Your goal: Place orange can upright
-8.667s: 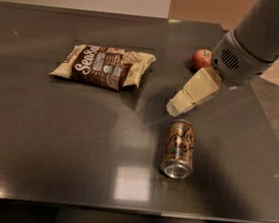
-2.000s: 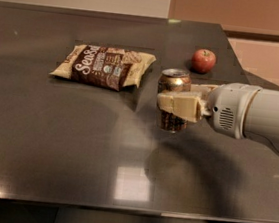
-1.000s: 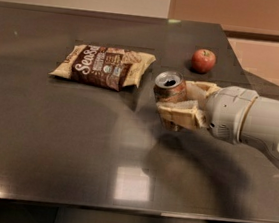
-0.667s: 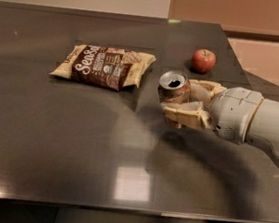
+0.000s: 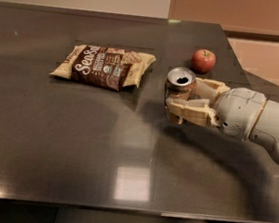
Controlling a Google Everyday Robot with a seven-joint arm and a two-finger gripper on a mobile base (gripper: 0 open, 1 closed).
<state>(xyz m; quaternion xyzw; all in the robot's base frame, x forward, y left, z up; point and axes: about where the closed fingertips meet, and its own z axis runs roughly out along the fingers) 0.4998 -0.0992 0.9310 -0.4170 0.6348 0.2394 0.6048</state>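
The orange can (image 5: 179, 86) is held upright just above the dark table (image 5: 75, 141), right of centre, with its silver top and opening facing up. My gripper (image 5: 185, 97) reaches in from the right at can height. Its tan fingers (image 5: 188, 112) are on either side of the can; the near finger crosses in front of the can's lower part and the far finger sits behind its right side. The fingers are closed on the can. The can's base shows below the near finger.
A brown snack bag (image 5: 104, 66) lies flat to the left of the can. A red apple (image 5: 203, 60) sits behind the can near the table's right edge. My grey arm (image 5: 263, 125) stretches off to the right over the table corner.
The can, lying on its side at first, is now held upright. Over the last two seconds the fingers kept their hold on it; the can has shifted slightly to the right.
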